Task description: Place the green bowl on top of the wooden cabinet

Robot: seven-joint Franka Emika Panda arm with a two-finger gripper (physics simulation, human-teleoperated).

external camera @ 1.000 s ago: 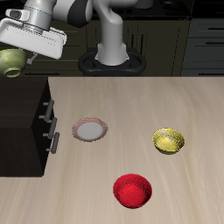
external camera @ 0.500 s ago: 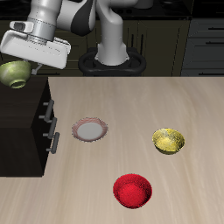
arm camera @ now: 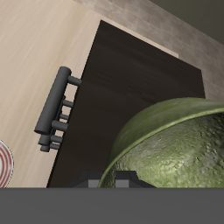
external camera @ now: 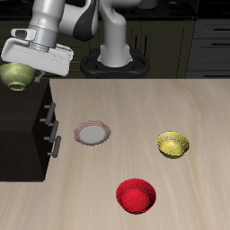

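The green bowl (external camera: 15,75) is olive-green and glossy, held by my gripper (external camera: 30,68) just above the top of the wooden cabinet (external camera: 22,121), near its back. The gripper is shut on the bowl's rim. In the wrist view the bowl (arm camera: 171,149) fills much of the frame, showing its mottled yellowish-green inside, with the cabinet's dark top (arm camera: 131,79) below it and the dark grey bar handles (arm camera: 54,109) on its front. The fingertips are mostly hidden by the bowl and the wrist housing.
A pink-rimmed plate (external camera: 92,134) lies on the table beside the cabinet. A yellow bowl (external camera: 174,144) and a red bowl (external camera: 136,195) sit nearer the table's front edge. The robot's base (external camera: 115,61) stands at the back.
The gripper with the green bowl has moved down toward the cabinet top and slightly toward the table's middle. Nothing else has moved.
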